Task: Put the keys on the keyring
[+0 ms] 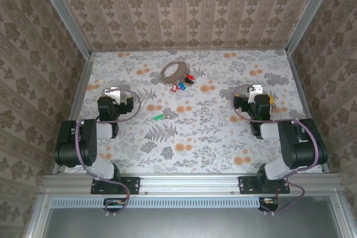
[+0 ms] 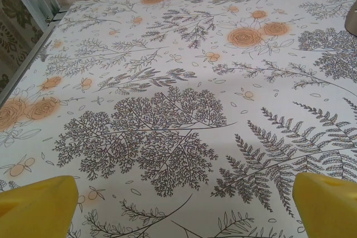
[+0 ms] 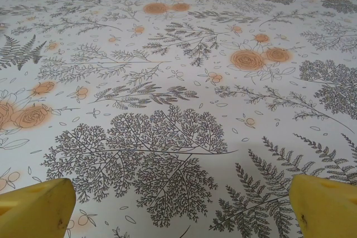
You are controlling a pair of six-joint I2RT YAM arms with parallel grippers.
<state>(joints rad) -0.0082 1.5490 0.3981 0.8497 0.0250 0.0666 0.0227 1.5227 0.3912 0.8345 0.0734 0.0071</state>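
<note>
The tan strap keyring lies flat, far and central. Red and blue keys sit just beside it; a green key lies nearer, well apart.

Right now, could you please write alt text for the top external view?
A tan-brown fabric keyring loop lies far-centre on the floral table, red and blue plastic-headed keys beside it. A green key lies nearer, between the left gripper and right gripper.

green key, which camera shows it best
Top external: the green key lies alone on the tablecloth, apart from the keyring. Both wrist views give floral cloth and yellow fingertips.
</note>
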